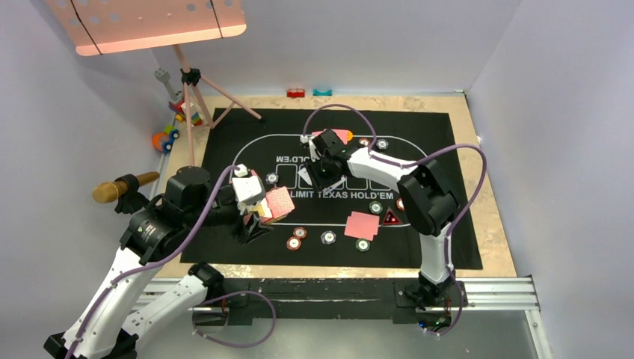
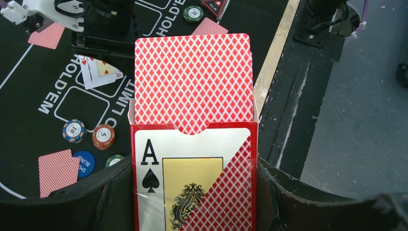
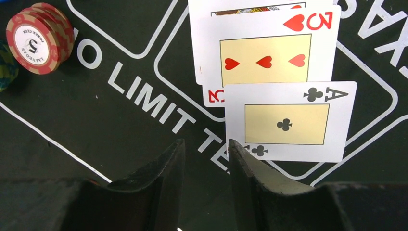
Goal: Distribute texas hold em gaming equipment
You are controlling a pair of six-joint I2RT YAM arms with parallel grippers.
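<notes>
My left gripper (image 2: 195, 192) is shut on a red card box (image 2: 192, 178) showing an ace of spades. Red-backed cards (image 2: 192, 79) stick out of its top. It hangs above the mat's near left in the top view (image 1: 271, 206). My right gripper (image 3: 204, 149) is open a little and empty, low over the mat's middle (image 1: 323, 176). Its right fingertip is beside a face-up ace of clubs (image 3: 288, 120), which overlaps a three of hearts (image 3: 264, 48). A red chip stack (image 3: 36, 41) lies left. Two red-backed cards (image 1: 362, 224), a triangular marker (image 1: 390, 218) and chips (image 1: 300, 232) lie near the front.
The black Texas Hold'em mat (image 1: 448, 247) covers the table. A blue button (image 2: 84, 162), chips (image 2: 73, 131) and red-backed cards (image 2: 57, 171) lie at one seat. A pink stand on a tripod (image 1: 191, 78), toys (image 1: 166, 138), and red (image 1: 296, 93) and teal (image 1: 322, 92) blocks are at the back.
</notes>
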